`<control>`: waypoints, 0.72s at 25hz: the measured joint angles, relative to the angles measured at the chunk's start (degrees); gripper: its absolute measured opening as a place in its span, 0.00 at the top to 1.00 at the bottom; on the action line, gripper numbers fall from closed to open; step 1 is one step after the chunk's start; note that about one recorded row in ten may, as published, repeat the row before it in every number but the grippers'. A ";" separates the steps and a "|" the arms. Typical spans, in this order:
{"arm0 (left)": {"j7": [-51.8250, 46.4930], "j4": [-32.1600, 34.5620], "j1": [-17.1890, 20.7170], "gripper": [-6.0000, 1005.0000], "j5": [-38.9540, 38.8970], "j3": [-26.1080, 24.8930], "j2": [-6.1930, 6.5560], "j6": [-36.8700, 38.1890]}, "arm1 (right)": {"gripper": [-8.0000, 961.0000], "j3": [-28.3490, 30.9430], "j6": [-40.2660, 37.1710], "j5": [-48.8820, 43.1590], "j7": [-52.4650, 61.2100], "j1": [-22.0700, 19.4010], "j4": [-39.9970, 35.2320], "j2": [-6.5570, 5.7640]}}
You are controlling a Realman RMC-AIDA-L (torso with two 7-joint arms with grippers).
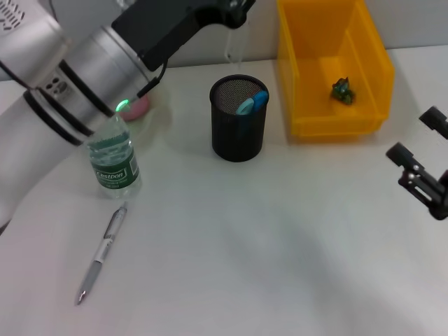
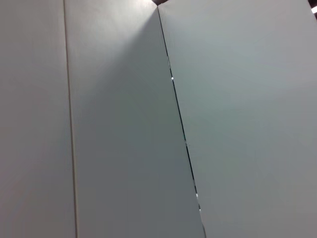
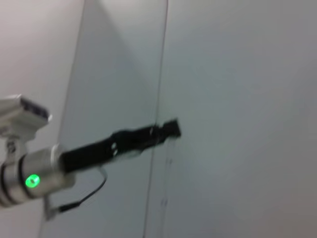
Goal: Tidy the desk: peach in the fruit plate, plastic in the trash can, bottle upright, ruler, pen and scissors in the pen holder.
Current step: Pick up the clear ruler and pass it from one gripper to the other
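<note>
My left gripper (image 1: 236,12) reaches over the far side of the table and is shut on a clear ruler (image 1: 234,45) that hangs down above the black mesh pen holder (image 1: 238,133). The gripper also shows in the right wrist view (image 3: 171,130). Blue scissors handles (image 1: 253,101) stick out of the holder. A water bottle (image 1: 114,162) stands upright at the left. A pink peach (image 1: 138,107) lies behind it on a clear plate. A silver pen (image 1: 102,253) lies on the table in front of the bottle. My right gripper (image 1: 418,140) is open and empty at the right edge.
A yellow bin (image 1: 336,120) stands at the back right with a small green piece of plastic (image 1: 342,90) inside. My left arm (image 1: 77,84) spans the back left above the bottle and the peach. The left wrist view shows only wall panels (image 2: 223,124).
</note>
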 joint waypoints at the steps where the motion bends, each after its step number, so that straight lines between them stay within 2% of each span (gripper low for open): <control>1: 0.00 0.00 0.41 0.61 -0.12 0.29 0.01 0.13 | 0.29 0.05 -0.57 1.09 -3.42 0.87 3.34 0.03; 6: 0.06 -0.06 1.14 0.61 -0.42 1.15 0.00 0.42 | 0.29 0.19 -1.47 5.65 -18.14 6.38 17.89 0.09; 10: 0.40 -0.53 1.59 0.61 -1.52 2.23 0.00 0.45 | 0.29 1.47 -0.47 6.49 -25.11 11.35 26.38 0.23; 11: 4.29 -0.78 2.61 0.61 -5.25 5.68 0.00 0.95 | 0.29 2.08 0.00 6.47 -26.68 12.51 28.23 0.28; 12: 5.41 -0.85 2.75 0.61 -6.05 6.92 0.00 1.03 | 0.29 2.67 0.42 6.36 -27.85 13.47 29.82 0.30; 18: 6.03 -1.12 2.88 0.61 -6.14 7.98 0.00 1.06 | 0.29 4.13 3.24 5.69 -30.03 18.72 35.36 0.32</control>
